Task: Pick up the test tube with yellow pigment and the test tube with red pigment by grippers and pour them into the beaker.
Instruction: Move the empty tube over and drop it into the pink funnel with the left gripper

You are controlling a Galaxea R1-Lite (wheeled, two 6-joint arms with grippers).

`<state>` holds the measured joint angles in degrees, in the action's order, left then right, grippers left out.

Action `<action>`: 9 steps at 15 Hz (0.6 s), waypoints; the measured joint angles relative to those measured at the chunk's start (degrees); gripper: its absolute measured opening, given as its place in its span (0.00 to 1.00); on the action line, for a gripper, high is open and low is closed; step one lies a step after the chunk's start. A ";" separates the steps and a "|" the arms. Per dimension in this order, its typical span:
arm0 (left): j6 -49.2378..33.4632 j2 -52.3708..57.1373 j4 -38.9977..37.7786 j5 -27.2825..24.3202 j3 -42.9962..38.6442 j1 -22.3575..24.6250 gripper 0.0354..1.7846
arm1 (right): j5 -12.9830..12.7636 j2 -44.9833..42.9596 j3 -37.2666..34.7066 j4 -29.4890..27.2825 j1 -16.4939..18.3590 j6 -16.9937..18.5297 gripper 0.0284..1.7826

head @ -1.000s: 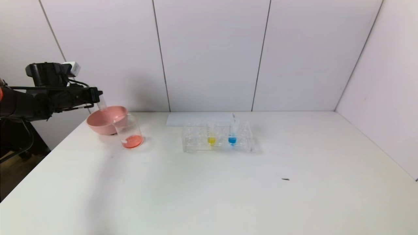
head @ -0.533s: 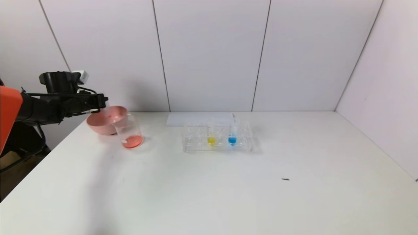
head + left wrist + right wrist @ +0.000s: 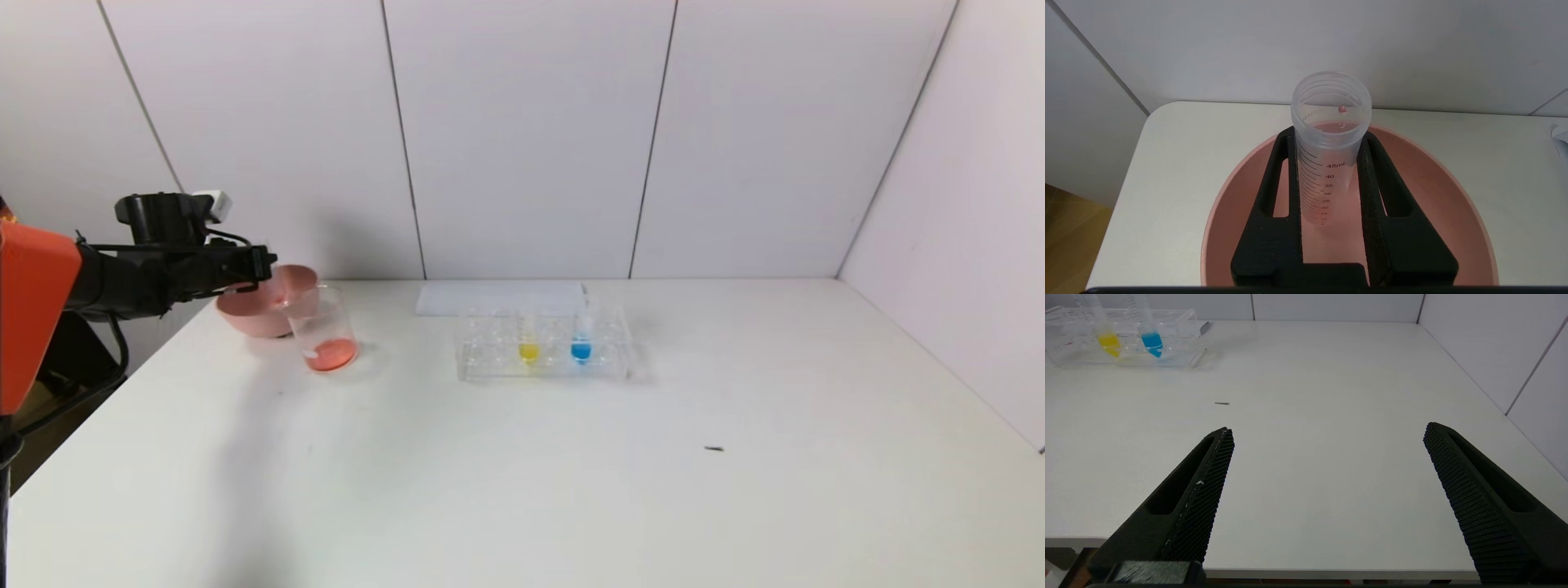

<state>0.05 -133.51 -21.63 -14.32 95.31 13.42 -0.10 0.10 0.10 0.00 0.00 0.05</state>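
From the head view, the left gripper (image 3: 260, 265) hangs over the pink bowl (image 3: 245, 314) near the table's (image 3: 522, 474) far left corner, and the beaker (image 3: 322, 331) just beside the bowl already holds red-orange liquid at its bottom; the test tube with yellow pigment (image 3: 529, 336) stands upright in the clear rack (image 3: 545, 347) toward the middle of the far edge, next to a blue-liquid tube (image 3: 581, 335). In the left wrist view the jaws are pinched on the test tube with red pigment (image 3: 1327, 147) — now all but empty, only a droplet or two of red clinging inside its mouth — with the bowl's open inside directly beneath it. So the red pour looks done, and the step in hand seems to be discarding the spent tube into the bowl; that calls for parting the fingers while the tube is well inside the rim. In the right wrist view the right gripper (image 3: 1327, 473) sits back over the table's near edge with its fingers spread wide and nothing between them, the rack (image 3: 1126, 339) well apart toward the far side — it must next reach the yellow tube, close on its upper part clear of the blue one, and lift it straight out.
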 joint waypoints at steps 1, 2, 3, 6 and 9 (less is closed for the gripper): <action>0.05 -0.22 0.02 -0.02 0.11 0.00 0.22 | 0.00 0.00 0.00 0.00 0.00 -0.05 0.95; 0.02 -0.39 0.05 -0.02 0.17 0.00 0.22 | 0.00 0.00 0.00 0.00 0.00 -0.02 0.95; 0.02 -0.56 0.05 0.00 0.26 0.00 0.22 | 0.00 0.00 0.00 0.00 0.00 -0.05 0.95; 0.02 -1.30 0.16 -0.06 0.61 0.00 0.22 | 0.00 0.00 0.00 0.00 0.00 0.00 0.95; 0.05 -1.80 0.16 -0.09 0.67 0.00 0.22 | 0.00 0.00 0.00 0.00 0.00 -0.02 0.95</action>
<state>0.10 -135.32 -21.47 -14.41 95.98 13.42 -0.10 0.10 0.10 0.00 0.00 0.02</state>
